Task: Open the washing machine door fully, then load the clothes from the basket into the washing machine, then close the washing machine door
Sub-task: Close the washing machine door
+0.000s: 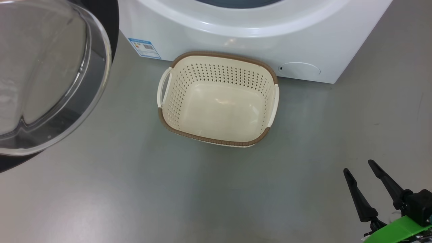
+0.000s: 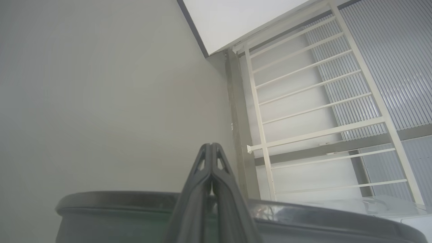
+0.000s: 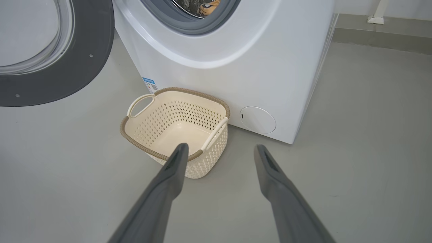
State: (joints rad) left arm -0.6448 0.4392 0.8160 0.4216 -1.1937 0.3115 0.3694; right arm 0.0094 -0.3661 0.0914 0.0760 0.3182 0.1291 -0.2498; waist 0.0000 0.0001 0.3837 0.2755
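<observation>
The cream basket point(image 1: 219, 101) with a brown rim sits on the floor against the white washing machine point(image 1: 256, 37), and nothing lies in it. The washing machine door point(image 1: 50, 74) hangs wide open at the left, its clear glass bowl towards me. In the right wrist view the basket point(image 3: 175, 128) stands below the drum mouth, where a bit of orange clothes point(image 3: 207, 5) shows inside the washing machine point(image 3: 236, 67). My right gripper point(image 1: 359, 166) is open at the lower right, over bare floor. My left gripper point(image 2: 211, 145) is shut on nothing, above the black rim of the door point(image 2: 111, 202).
Grey floor point(image 1: 135, 189) spreads in front of the basket. A round service flap point(image 1: 298, 69) sits low on the machine's front. In the left wrist view a pale wall point(image 2: 101, 101) and a white railing point(image 2: 320, 111) stand behind the door rim.
</observation>
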